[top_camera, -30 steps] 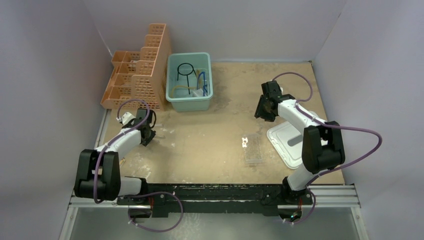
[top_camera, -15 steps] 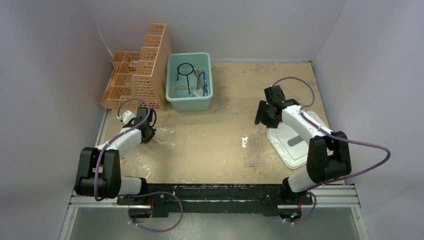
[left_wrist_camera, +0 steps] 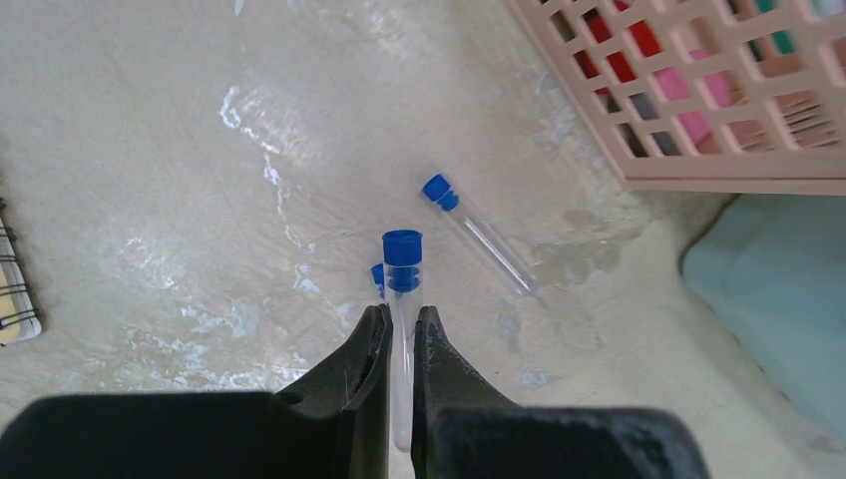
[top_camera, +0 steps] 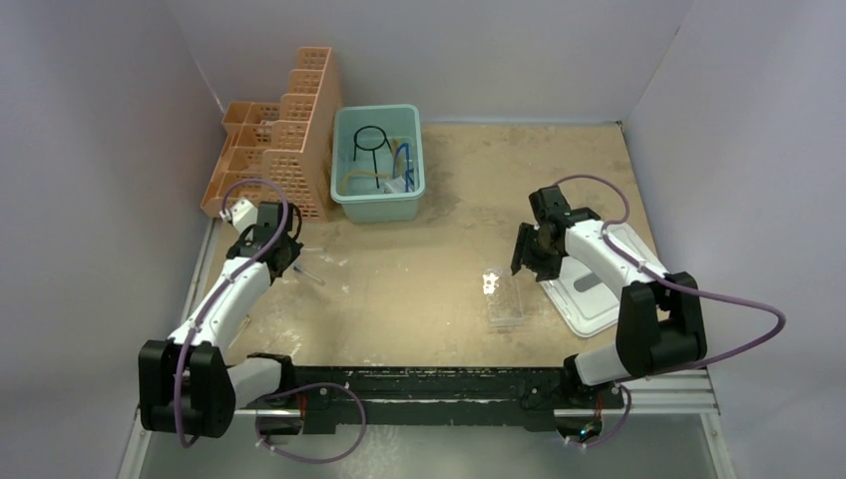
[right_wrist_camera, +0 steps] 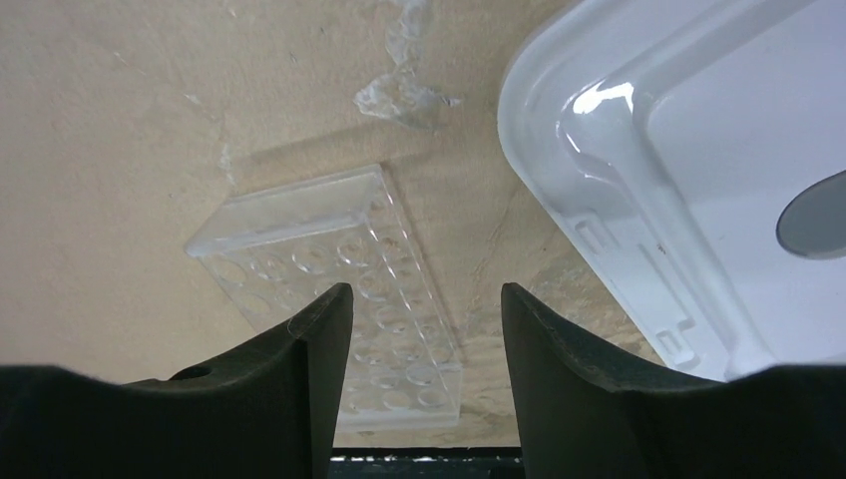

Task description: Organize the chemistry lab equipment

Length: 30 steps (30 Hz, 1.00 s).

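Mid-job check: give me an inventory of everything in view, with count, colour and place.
blue-capped tube: three, clear with blue caps; one in the left gripper, one lying on the table, one mostly hidden behind the held one
clear tube rack: one, transparent, centre-right on the table
bin: one, teal, back of the table, holding a black wire ring and an amber hose
orange lattice rack: one, orange, back left beside the bin
tray: one, white, right side of the table
spiral-bound pad: one, pale, only an edge, near the left gripper
left gripper: one, black, shut on a tube
right gripper: one, black, open, facing the tube rack
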Available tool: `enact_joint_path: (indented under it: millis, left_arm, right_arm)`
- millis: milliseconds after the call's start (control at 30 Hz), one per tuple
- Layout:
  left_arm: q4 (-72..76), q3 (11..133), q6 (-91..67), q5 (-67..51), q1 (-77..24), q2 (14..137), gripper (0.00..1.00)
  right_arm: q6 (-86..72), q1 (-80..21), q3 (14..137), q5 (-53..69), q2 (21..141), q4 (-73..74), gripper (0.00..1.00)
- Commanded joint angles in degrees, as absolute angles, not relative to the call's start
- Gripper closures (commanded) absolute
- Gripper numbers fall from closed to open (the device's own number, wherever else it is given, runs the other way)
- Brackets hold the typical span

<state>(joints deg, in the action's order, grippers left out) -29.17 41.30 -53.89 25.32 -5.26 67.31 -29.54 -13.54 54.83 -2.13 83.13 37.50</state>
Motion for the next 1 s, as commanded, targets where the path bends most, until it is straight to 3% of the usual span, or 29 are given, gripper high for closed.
enact_joint_path:
  millis: [0,367,633,733,833,967]
  left_arm:
    - [-30.84,44.41,-49.45,24.18,-5.01,64.18,1.00]
    - [-26.92,48.11,-43.93,14.10,-6.22,58.45,1.00]
    - [-19.61,53.81,-39.36,9.39,-18.92,57.19,1.00]
    - [-14.52,53.74,-39.81,5.16,-20.55,57.39,1.00]
    - [-8.75,53.97,-38.28,-0.17,-22.24,58.20,1.00]
    - [-6.42,60.13,-32.02,-18.49,-23.01,64.06,1.00]
  right_arm:
    - [-27.30,-13.63,52.60,2.40,82.41,36.28,0.40]
    - [-27.32,-13.67,51.51,17.06,89.80,26.24,0.43]
    - [-33.05,-13.78,55.95,20.88,95.98,17.91,0.60]
    - [-34.32,-13.74,57.04,20.12,97.63,14.62,0.62]
    - [-33.33,-13.71,59.58,18.50,97.62,15.32,0.58]
    - [-31.23,-13.36,62.56,19.94,92.78,19.34,0.45]
